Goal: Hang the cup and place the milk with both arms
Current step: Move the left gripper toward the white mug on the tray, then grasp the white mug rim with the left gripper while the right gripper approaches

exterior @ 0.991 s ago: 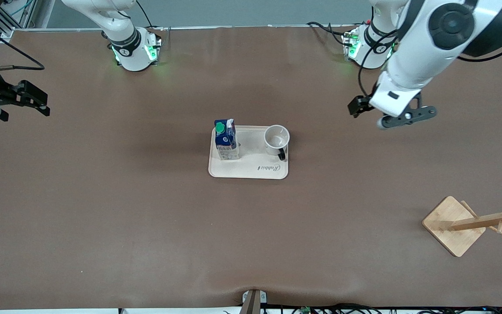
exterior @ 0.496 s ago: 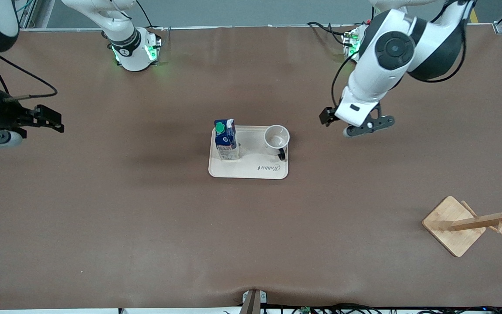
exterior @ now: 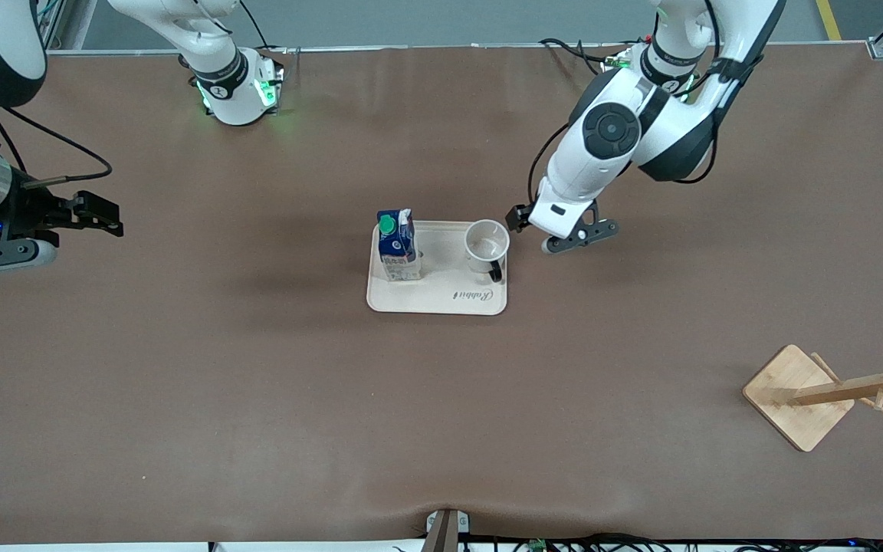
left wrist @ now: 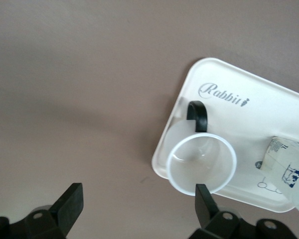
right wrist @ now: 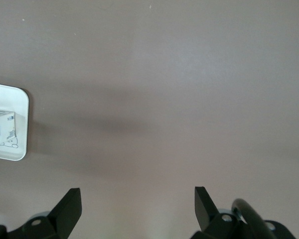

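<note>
Brown counter (exterior: 257, 383). A white tray (exterior: 437, 300) printed "Rabbit" lies near its middle.

The milk (exterior: 397, 245) stands upright on the tray, at the end toward the right arm; green cap on top. The cup (exterior: 486, 247) stands upright on the same tray at the end toward the left arm, mouth up, black handle turned toward the front camera. Cup and milk apart, bare tray between them.

Left gripper (left wrist: 139, 211) hangs over the counter just beside the tray's cup end, jaws wide apart, holding nothing; in the left wrist view one finger (left wrist: 205, 203) overlaps the cup's rim.

Right gripper (right wrist: 138, 210) is over bare counter, well apart from the tray toward the right arm's end, jaws apart, empty.

A wooden rack (exterior: 825, 391) with pegs stands near the counter's corner at the left arm's end, nearer the front camera than the tray.
</note>
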Controlling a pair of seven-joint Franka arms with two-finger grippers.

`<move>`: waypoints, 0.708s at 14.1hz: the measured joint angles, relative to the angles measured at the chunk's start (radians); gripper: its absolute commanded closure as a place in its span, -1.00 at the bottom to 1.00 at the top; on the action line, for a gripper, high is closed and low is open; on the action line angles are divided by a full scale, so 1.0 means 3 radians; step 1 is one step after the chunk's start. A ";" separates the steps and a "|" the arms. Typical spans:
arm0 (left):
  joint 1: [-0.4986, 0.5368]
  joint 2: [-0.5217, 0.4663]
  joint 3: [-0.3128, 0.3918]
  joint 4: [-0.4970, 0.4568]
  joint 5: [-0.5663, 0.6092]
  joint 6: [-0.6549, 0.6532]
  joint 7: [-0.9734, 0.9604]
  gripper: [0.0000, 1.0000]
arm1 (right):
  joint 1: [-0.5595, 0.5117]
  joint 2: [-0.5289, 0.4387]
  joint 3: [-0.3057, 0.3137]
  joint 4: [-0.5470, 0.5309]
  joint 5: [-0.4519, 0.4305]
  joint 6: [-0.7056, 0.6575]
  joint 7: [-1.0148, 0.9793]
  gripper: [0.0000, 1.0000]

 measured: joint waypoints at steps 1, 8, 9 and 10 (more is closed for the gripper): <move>-0.0039 0.0075 0.0000 0.0000 0.0000 0.0084 -0.0068 -0.68 | -0.0038 0.0030 -0.0014 -0.0018 0.0000 -0.0006 0.0000 -1.00; -0.0275 0.0626 0.0001 -0.0009 0.0507 0.0484 -0.0812 -0.39 | -0.0351 0.0285 -0.0028 -0.0022 0.0299 0.0030 -0.0002 -1.00; -0.0297 0.0693 0.0001 -0.0008 0.0574 0.0505 -0.0893 -0.33 | -0.0374 0.0293 -0.0029 -0.0021 0.0378 0.0029 -0.0002 -1.00; -0.0314 0.0743 0.0002 -0.0008 0.0601 0.0522 -0.0931 -0.29 | -0.0382 0.0296 -0.0029 -0.0021 0.0436 0.0028 -0.0002 -1.00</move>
